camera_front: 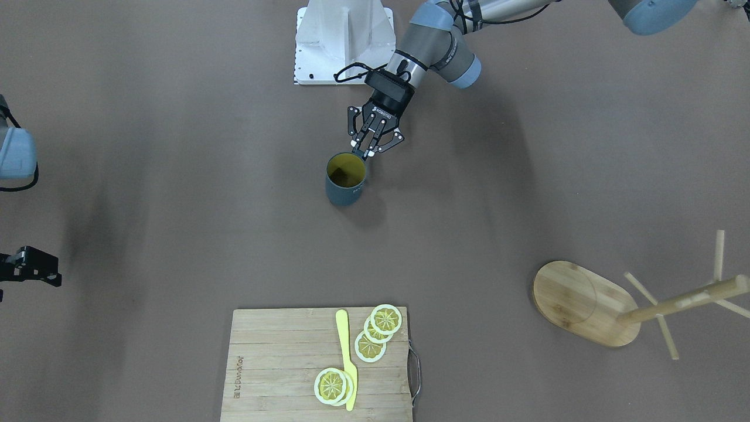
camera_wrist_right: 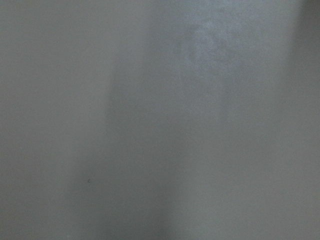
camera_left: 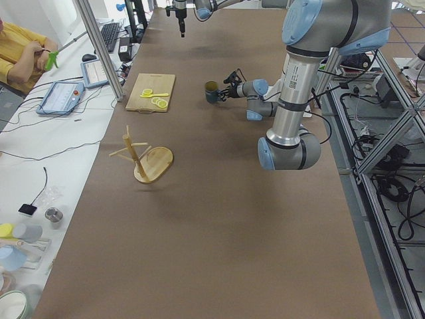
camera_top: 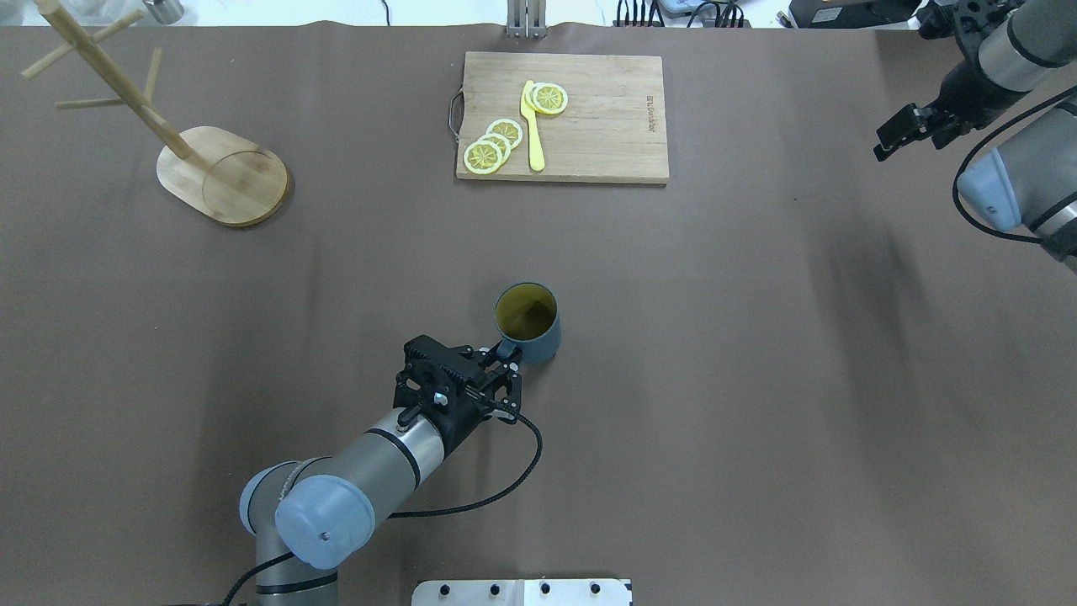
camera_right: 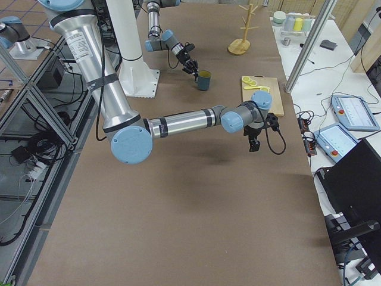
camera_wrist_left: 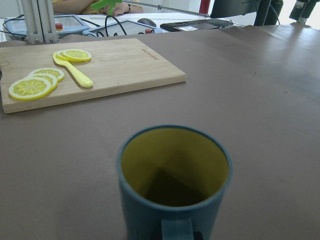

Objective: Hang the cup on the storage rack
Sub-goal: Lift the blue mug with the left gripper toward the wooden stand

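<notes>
The cup (camera_front: 345, 179) is a slate-blue mug with a yellow inside. It stands upright mid-table, and also shows in the overhead view (camera_top: 527, 322) and fills the left wrist view (camera_wrist_left: 175, 180). My left gripper (camera_front: 364, 153) is shut on its handle, which faces the robot (camera_top: 507, 358). The storage rack (camera_top: 223, 177), a bamboo mug tree with bare pegs, stands far off on the robot's left (camera_front: 580, 302). My right gripper (camera_top: 904, 130) hovers over the table on the robot's right, away from the cup. I cannot tell how its jaws stand.
A slatted cutting board (camera_top: 564, 118) with lemon slices and a yellow knife lies at the far side of the table, beyond the cup. The white robot base (camera_front: 343, 41) is behind the left gripper. Bare brown table lies between the cup and the rack.
</notes>
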{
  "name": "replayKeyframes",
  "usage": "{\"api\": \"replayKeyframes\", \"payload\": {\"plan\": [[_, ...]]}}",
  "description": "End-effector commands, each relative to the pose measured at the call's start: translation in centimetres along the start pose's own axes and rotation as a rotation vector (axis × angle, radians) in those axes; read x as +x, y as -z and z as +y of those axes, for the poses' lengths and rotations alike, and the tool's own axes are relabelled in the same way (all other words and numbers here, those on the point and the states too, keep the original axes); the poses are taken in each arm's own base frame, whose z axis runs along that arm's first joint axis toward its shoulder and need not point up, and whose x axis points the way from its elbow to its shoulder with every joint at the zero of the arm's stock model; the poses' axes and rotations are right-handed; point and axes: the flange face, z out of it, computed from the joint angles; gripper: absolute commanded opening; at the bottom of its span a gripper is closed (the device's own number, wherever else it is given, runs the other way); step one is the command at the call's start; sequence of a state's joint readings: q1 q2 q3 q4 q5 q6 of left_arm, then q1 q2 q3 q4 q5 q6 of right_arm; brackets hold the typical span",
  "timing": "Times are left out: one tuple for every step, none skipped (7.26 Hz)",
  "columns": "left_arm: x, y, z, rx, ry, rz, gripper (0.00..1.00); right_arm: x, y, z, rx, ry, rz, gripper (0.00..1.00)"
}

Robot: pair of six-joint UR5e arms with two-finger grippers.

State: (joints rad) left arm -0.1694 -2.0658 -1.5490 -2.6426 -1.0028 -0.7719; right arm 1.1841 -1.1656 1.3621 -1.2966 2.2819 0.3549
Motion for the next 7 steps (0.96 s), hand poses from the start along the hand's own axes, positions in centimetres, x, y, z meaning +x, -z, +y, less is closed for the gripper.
{"api": "replayKeyframes", "payload": {"plan": [[-0.8, -0.1, -3.7, 0.057, 0.058, 0.005, 0.00, -0.1, 0.2, -0.1, 0.003, 0.002, -0.001, 0.99], [-2.5, 0.3, -6.2, 0.122, 0.094, 0.022, 0.00, -0.1, 0.2, -0.1, 0.004, 0.003, -0.002, 0.99], [-5.2, 0.3, -7.8, 0.144, 0.157, 0.045, 0.00, 0.2, 0.3, -0.1, 0.006, 0.001, 0.001, 0.99], [-9.0, 0.2, -7.7, 0.106, 0.301, 0.045, 0.00, 0.6, 0.8, -0.2, 0.015, -0.003, 0.001, 0.99], [-12.3, 0.2, -9.4, 0.086, 0.409, 0.061, 0.00, 0.8, 1.1, -0.2, 0.019, -0.006, 0.002, 0.99], [-15.7, 0.9, -11.7, 0.135, 0.595, 0.083, 0.00, 0.9, 1.1, -0.3, 0.021, -0.007, 0.002, 0.99], [-20.9, 1.7, -14.5, 0.153, 0.714, 0.085, 0.00, 1.0, 1.5, -0.3, 0.026, -0.007, 0.002, 0.99]]}}
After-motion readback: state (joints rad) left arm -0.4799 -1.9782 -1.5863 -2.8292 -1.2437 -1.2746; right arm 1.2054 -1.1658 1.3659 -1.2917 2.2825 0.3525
